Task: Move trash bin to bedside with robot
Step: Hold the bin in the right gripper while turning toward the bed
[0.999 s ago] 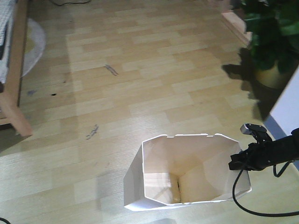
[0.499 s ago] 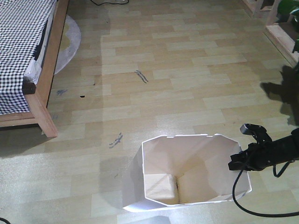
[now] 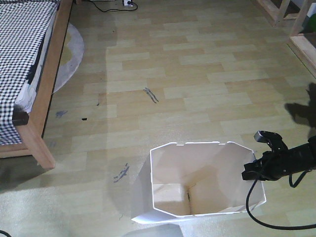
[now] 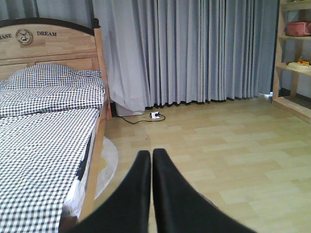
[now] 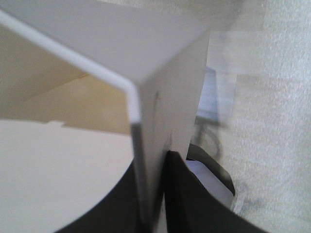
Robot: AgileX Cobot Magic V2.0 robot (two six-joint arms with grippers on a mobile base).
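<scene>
Trash bin [image 3: 207, 170], bed [image 3: 22, 44] on plank floor [image 3: 197, 74]

wooden headboard [image 4: 53, 48] lettered "MASE" and "DREAM", round emblem [image 4: 23, 36] between the two words

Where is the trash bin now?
Front view: trash bin at bottom centre just above the floor, its right wall gripped by the right end effector, bed away at upper left.

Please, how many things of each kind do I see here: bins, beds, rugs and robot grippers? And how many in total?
trash bin: 1
bed: 1
round rug: 1
grippers, left gripper and right gripper: 2
total: 5
</scene>
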